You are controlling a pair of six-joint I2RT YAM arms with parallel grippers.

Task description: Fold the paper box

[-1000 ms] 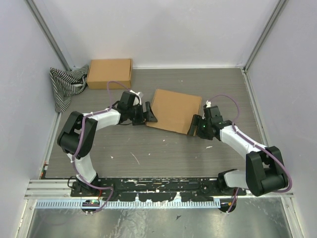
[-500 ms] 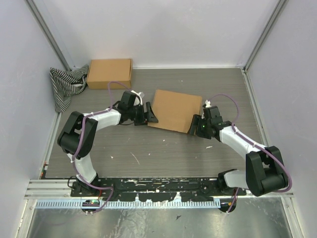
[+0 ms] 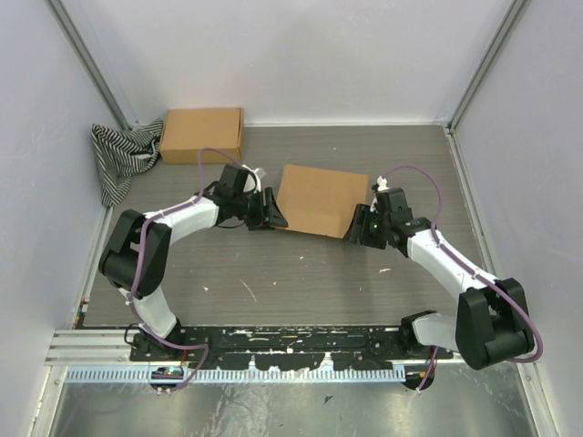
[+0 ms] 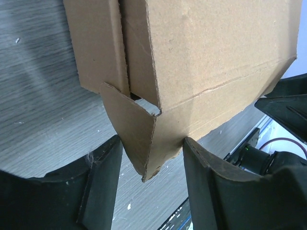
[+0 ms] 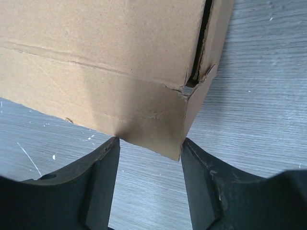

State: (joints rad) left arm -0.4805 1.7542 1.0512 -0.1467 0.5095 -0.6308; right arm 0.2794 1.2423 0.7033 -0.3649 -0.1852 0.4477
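The paper box (image 3: 323,198) is a closed brown cardboard mailer in the middle of the table. My left gripper (image 3: 273,212) is at its near left corner. In the left wrist view that corner (image 4: 153,143), with a loose flap, sits between the fingertips (image 4: 115,148) and touches both. My right gripper (image 3: 358,228) is at the near right corner. In the right wrist view both fingertips (image 5: 187,148) press that corner (image 5: 163,129). The near edge of the box looks lifted off the table.
A second, fully formed brown box (image 3: 202,135) stands at the back left beside a black-and-white striped cloth (image 3: 118,155). Grey walls close in the table on three sides. A black rail (image 3: 291,341) with the arm bases runs along the near edge.
Both grippers have narrowed onto the box's near corners. The box's near edge has shifted slightly away from the arms and risen.
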